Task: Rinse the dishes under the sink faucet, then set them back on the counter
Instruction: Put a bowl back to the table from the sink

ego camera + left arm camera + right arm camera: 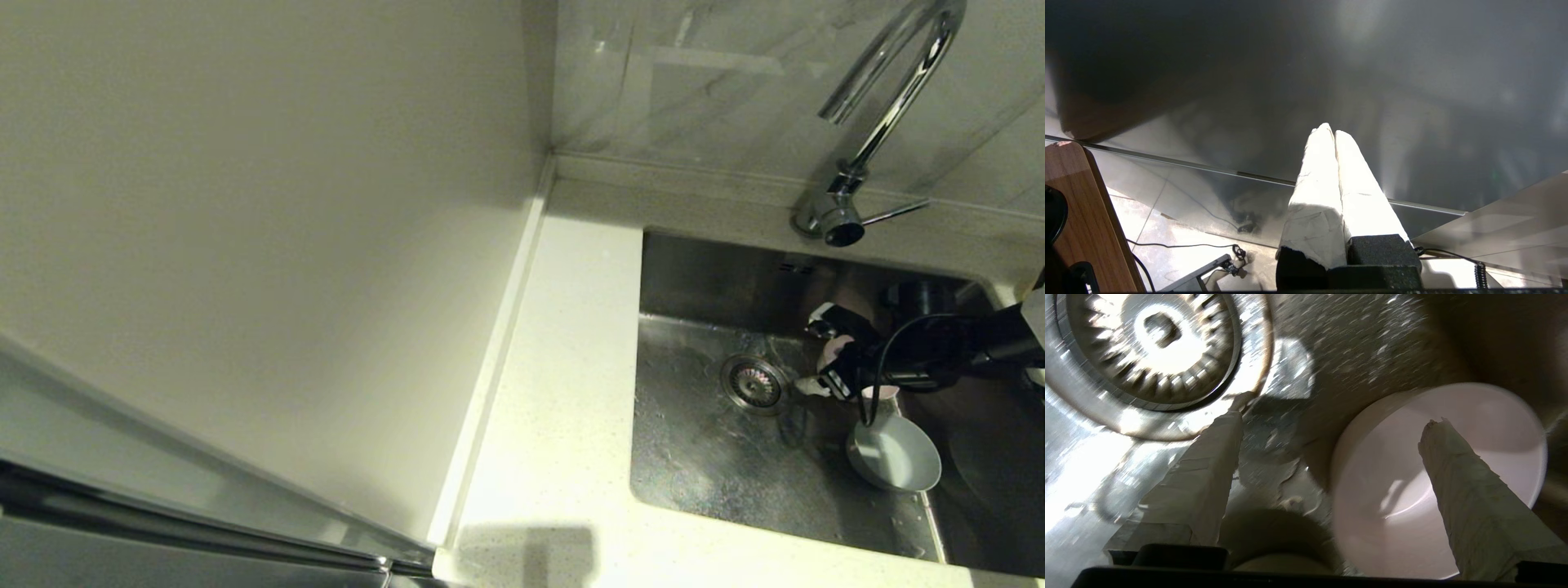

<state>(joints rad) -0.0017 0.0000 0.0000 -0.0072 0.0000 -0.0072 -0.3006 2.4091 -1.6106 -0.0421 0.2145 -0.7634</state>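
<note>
The right gripper's taped fingers stand wide apart and empty, low in the sink. One fingertip hangs over the pink bowl, the other over wet steel beside the strainer. The grey bowl lies just beside the pink one, nearer the sink's front wall; a yellow bowl I cannot make out. The step in hand looks like picking up the first bowl. Next the fingers should straddle the pink rim, close, then lift toward the faucet, which runs no water. The left gripper is parked away from the sink, fingers pressed together. The white speckled table meets a plain side panel and marbled wall.
</note>
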